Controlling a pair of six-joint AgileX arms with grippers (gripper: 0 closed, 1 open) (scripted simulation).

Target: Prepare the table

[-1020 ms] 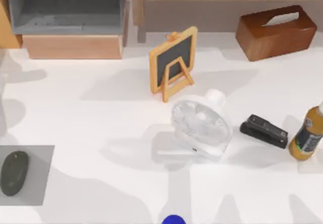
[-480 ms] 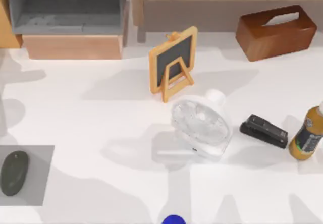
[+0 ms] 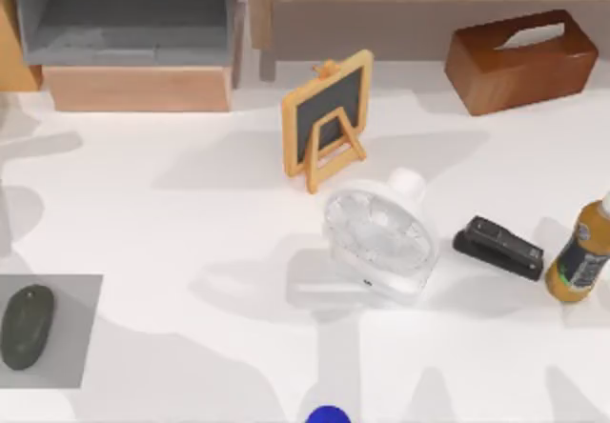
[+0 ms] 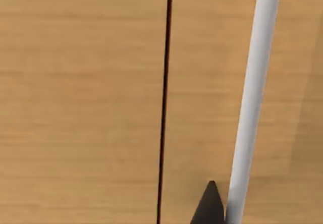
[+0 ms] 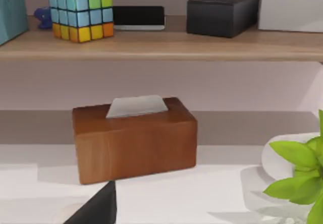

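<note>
Currently, the white tabletop carries a chalkboard, a clear fan, a black stapler, a bottle, a wooden tissue box, and a mouse on a grey mat. The left tool's dark tip faces a wood panel close ahead; its opening cannot be told. The right tool's tip points at the tissue box just ahead; a cube sits on the shelf beyond. Its opening cannot be told either.
</note>
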